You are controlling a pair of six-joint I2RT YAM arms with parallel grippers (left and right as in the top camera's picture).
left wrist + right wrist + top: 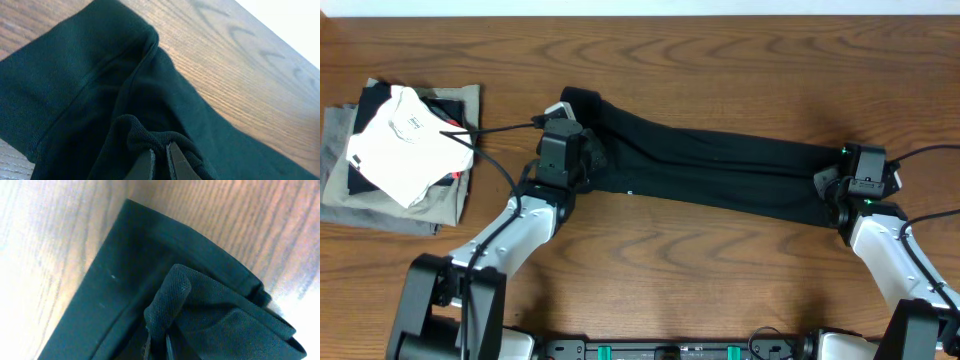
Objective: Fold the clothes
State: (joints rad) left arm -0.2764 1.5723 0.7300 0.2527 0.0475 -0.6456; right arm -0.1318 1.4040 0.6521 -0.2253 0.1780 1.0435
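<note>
The clothes, a black T-shirt [710,165], lie folded into a long narrow band across the middle of the table. My left gripper [582,152] sits at the band's left end, shut on a bunched fold of the black fabric [150,137]; its fingertips [146,161] nearly touch with cloth pinched between them. At the right end my right gripper [838,190] is shut on another raised fold of the same shirt [167,302], its fingers [170,347] mostly buried in cloth. In the left wrist view a hemmed edge [100,70] lies flat on the wood.
A stack of folded garments stands at the far left: a white one [405,140] on top of a grey-olive one [390,200]. A black cable [505,128] runs from that stack toward the left arm. Bare wooden tabletop [720,70] lies beyond the shirt.
</note>
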